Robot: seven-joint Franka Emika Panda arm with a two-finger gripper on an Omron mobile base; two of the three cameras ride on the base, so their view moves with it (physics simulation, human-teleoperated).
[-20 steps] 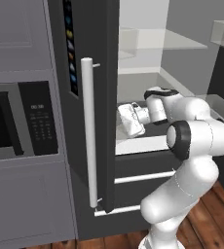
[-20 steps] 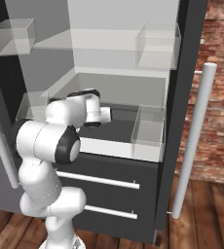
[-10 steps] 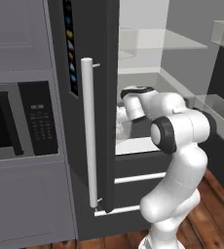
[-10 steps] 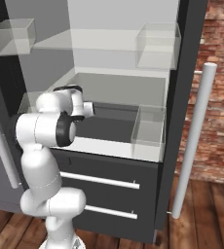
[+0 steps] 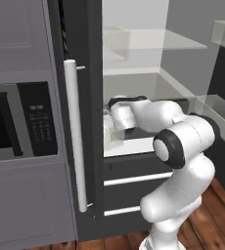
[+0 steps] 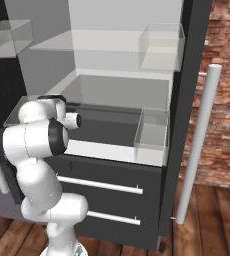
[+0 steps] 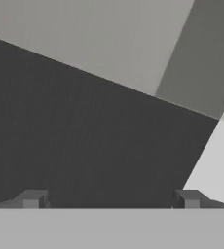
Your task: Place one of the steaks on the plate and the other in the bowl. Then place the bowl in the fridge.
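Gripper [image 7: 110, 198] spread wide, fingertips [image 7: 32, 198] far apart with nothing between them, facing a dark flat surface. White arm [image 5: 183, 141] reaches into the open fridge [image 6: 122, 130], hand low at the left beside the dark door [image 5: 82, 97]. Microwave [image 5: 16, 122] sits further left.

- The claw [image 7: 110, 198] stands wide open, its two dark fingertips [image 7: 32, 198] far apart at the bottom edge, with nothing between them.
- Behind them spreads a flat dark grey surface [image 7: 84, 141].
- Above it runs a paler grey wall [image 7: 94, 39].
- A white patch [image 7: 216, 160] shows at the right.
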